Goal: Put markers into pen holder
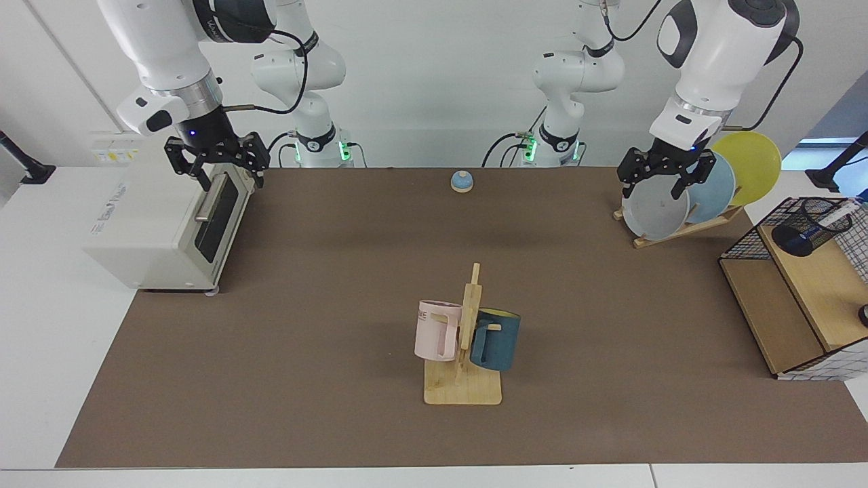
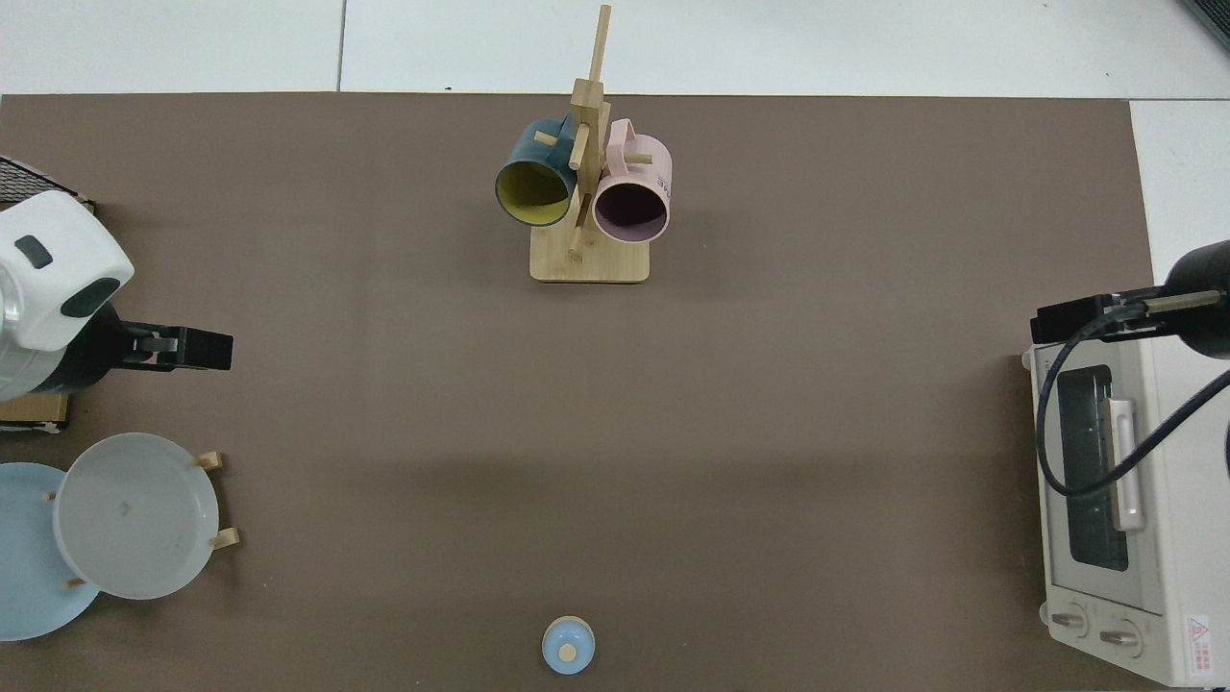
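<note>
The pen holder (image 1: 807, 227), a small black mesh cup with a solid round base, sits on the wooden shelf inside the wire basket at the facing view's right edge. A white marker (image 1: 837, 213) with blue on it pokes out of its rim. My left gripper (image 1: 654, 192) hangs open and empty over the plate rack, well apart from the holder; from above, the left gripper (image 2: 197, 349) is at the left edge. Above the toaster oven my right gripper (image 1: 232, 181) is open and holds nothing; the right gripper (image 2: 1076, 317) shows at the top view's right edge.
A toaster oven (image 1: 159, 224) stands on the right arm's side. A rack with grey, blue and yellow plates (image 1: 654, 213) is below the left gripper. A wooden mug tree (image 1: 464, 352) carries a pink and a blue mug. A small blue bell (image 1: 462, 181) sits between the arm bases. The wire basket (image 1: 746, 237) holds the shelf.
</note>
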Tool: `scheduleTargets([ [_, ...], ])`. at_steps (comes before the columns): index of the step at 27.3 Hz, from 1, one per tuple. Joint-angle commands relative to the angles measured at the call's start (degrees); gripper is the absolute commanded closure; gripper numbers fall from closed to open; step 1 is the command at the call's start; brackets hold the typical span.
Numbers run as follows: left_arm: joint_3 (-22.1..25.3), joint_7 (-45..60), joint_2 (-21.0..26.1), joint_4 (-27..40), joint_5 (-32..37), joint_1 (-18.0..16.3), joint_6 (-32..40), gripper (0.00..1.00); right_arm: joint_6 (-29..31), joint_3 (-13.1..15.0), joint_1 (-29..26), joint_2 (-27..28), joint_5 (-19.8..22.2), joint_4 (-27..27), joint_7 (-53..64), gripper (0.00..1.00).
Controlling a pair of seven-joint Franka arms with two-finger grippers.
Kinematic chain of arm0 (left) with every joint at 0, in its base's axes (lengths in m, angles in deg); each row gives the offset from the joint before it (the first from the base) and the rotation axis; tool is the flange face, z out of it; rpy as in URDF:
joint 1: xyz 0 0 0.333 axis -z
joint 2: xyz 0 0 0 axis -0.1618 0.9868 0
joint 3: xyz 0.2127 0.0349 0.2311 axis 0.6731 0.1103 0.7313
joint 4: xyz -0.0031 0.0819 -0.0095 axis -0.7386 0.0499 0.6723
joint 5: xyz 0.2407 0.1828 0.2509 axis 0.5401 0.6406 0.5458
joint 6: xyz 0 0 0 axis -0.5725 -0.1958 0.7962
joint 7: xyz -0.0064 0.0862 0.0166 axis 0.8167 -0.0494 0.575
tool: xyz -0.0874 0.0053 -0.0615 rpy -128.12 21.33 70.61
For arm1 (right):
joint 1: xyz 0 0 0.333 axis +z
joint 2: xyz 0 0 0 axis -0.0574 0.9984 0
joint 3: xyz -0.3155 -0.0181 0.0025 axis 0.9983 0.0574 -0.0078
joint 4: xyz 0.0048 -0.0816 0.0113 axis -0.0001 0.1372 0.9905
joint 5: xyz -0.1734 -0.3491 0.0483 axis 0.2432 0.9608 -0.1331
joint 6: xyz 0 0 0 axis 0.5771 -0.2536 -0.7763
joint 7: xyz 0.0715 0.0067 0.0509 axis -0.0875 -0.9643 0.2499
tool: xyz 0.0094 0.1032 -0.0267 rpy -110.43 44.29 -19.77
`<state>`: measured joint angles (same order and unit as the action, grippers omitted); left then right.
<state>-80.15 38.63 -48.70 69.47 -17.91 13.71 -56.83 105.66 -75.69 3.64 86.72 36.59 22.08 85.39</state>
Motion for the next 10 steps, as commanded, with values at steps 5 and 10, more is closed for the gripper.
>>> scheduleTargets([
  [5,-0.23,0.54,5.52,-6.87,0.11,-0.79,5.14,0.0,0.7,-0.81,-0.6,-0.07,0.0,0.32,1.77,0.0],
  [10,-0.23,0.62,5.34,-6.52,0.11,-0.71,5.14,0.0,0.7,-0.73,-0.69,-0.07,0.0,0.32,1.77,0.0],
])
